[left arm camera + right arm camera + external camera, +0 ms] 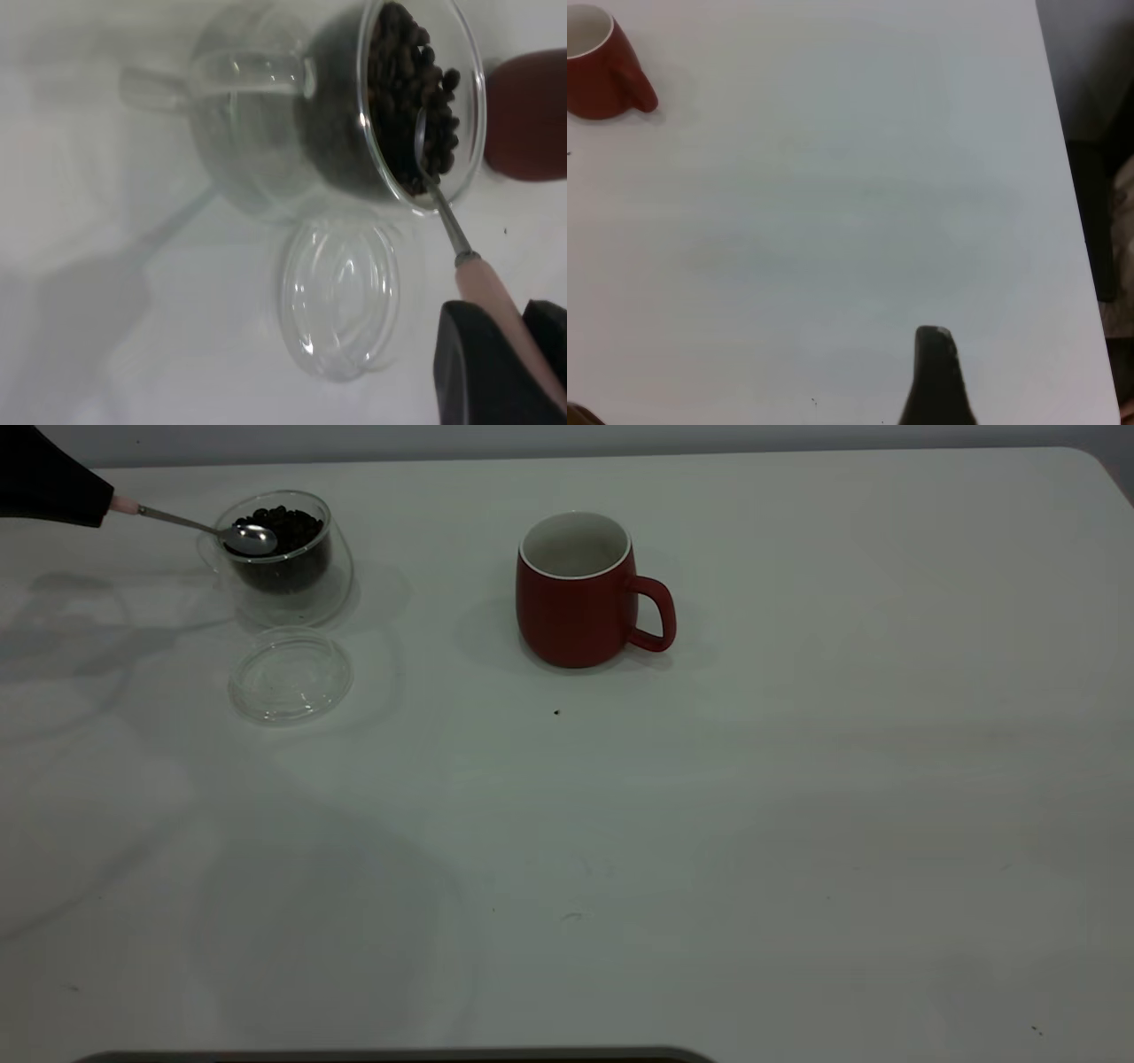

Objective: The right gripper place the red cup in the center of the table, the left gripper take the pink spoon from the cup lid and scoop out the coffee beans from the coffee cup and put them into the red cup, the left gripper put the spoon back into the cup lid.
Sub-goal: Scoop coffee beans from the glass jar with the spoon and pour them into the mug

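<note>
My left gripper (pixel 53 480) at the table's far left is shut on the pale pink handle of the pink spoon (pixel 251 538). In the left wrist view the handle (pixel 492 301) sits between my dark fingers (pixel 478 367). The spoon's silver bowl (pixel 434 133) lies inside the mouth of the clear coffee cup (pixel 283 558), against the dark coffee beans (pixel 283 521). The empty cup lid (pixel 291 675) lies flat just in front of the coffee cup. The red cup (pixel 576 589) stands upright and empty near the table's middle, handle to the right. My right gripper (pixel 753 390) is open and empty, far from the red cup (pixel 598 66).
The white table (pixel 797 824) has a small dark speck (pixel 556 711) in front of the red cup. The table's right edge (pixel 1063 177) shows in the right wrist view, with dark floor beyond it.
</note>
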Robot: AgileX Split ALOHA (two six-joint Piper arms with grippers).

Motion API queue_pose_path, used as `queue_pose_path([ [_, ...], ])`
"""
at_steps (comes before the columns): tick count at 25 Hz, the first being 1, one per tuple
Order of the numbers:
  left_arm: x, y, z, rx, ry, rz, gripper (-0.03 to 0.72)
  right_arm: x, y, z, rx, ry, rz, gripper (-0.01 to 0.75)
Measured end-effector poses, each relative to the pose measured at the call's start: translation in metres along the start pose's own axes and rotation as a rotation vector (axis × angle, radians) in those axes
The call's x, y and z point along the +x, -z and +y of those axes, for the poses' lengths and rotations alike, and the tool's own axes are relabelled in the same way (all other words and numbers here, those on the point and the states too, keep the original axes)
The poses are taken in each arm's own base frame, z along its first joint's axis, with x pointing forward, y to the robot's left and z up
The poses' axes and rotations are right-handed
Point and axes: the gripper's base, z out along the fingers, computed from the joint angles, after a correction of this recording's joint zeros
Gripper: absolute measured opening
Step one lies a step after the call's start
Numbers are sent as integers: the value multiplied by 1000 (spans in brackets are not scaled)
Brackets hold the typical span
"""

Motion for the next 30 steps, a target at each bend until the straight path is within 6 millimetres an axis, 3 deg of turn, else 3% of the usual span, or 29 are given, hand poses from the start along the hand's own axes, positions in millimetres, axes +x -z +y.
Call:
queue_pose_path([
  [15,1,-11,12,-5,-10,-49,123,0,0,0,0,0,0,589],
  [30,8,-27,22,76,149,-64,123,0,0,0,0,0,0,589],
])
